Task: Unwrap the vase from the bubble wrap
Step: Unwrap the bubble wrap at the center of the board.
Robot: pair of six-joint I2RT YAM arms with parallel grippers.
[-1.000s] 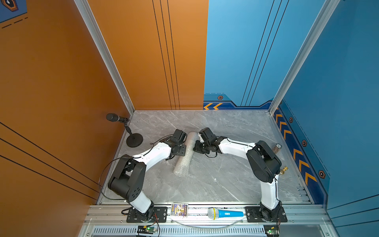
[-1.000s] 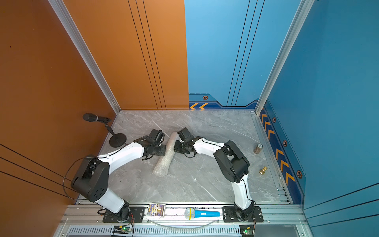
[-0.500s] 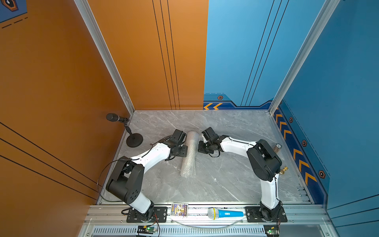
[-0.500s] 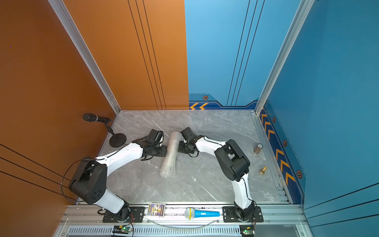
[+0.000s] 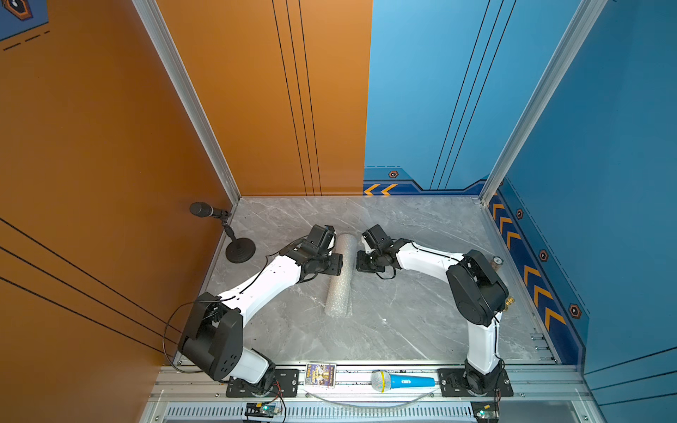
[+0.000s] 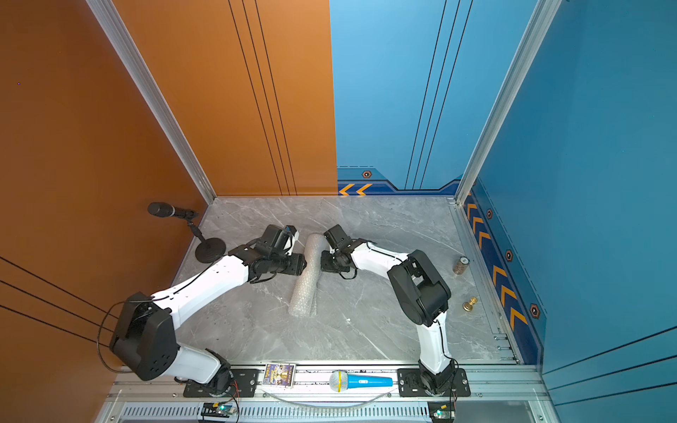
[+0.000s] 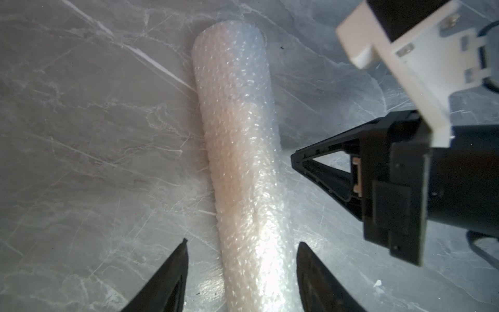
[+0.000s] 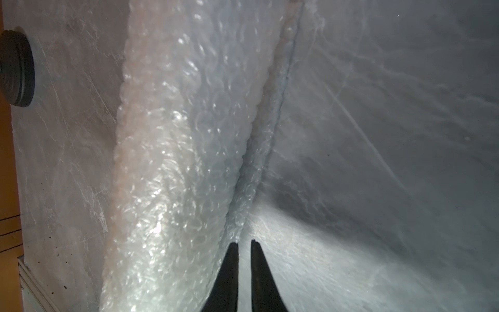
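The roll has swung straighter since a second ago, lying lengthwise between my arms.
My left gripper straddles the bubble wrap with jaws apart, gripping nothing; my right gripper, nearly closed and empty, sits just beside the loose edge. The vase stays hidden inside.

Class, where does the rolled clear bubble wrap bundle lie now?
In both top views, the rolled clear bubble wrap bundle lies mid-table between the left gripper and right gripper.

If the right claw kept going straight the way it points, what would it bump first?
Probably the bubble wrap: the right gripper aims steeply down at the roll's loose edge, just ahead. Depth is hard to judge.
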